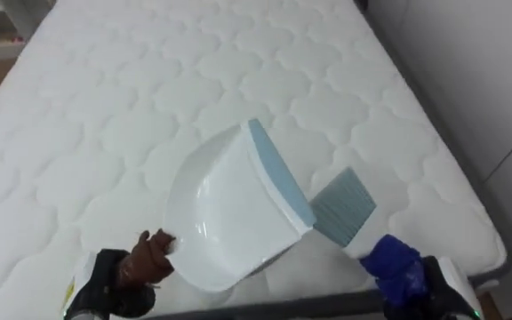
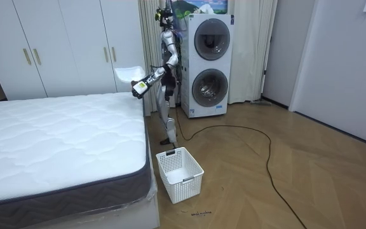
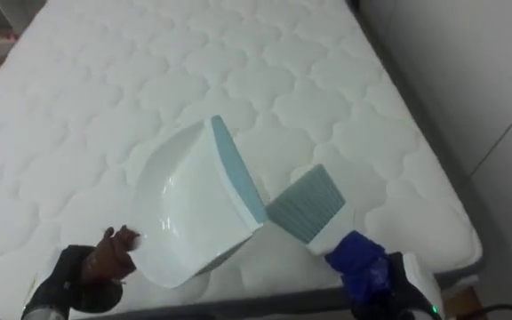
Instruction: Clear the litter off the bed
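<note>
fingers [image 1: 156, 245] of the left hand [image 1: 142, 264] curl round the handle of one white, blue-lipped dustpan [image 1: 229, 213]; the right hand [image 1: 396, 267] grips one grey-bristled brush [image 1: 343, 206] just right of it. both hang over the near end of one white quilted mattress [image 1: 132, 89].

White wardrobes [image 2: 62, 48], stacked washers [image 2: 210, 63], wood floor [image 2: 284, 165]

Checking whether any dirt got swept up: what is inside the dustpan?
The dustpan, held by the left hand over the mattress, shows a bare white inside; nothing lies in it. Its underside is hidden. The right hand holds a brush beside it.
</note>
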